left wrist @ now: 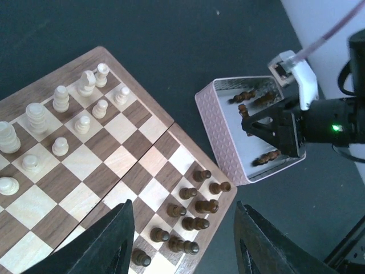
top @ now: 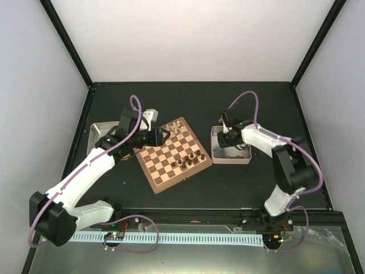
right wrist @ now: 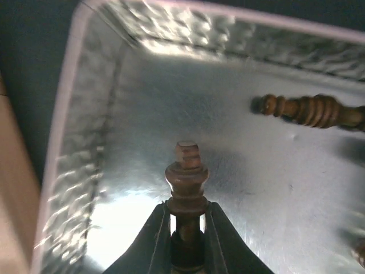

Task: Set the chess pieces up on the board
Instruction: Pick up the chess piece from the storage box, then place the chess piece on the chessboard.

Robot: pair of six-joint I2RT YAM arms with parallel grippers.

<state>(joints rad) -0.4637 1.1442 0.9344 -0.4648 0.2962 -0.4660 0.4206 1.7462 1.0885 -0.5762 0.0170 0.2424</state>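
one dark piece (right wrist: pixel 186 185) in right jaws

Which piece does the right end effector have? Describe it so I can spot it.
Right of the board sits the pink-sided tin. Inside it, the right end effector grips one dark brown piece. Its neighbour lies loose on the tin floor; this one alone is clamped.

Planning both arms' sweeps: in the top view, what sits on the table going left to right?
metal tin → board → pink-sided tin
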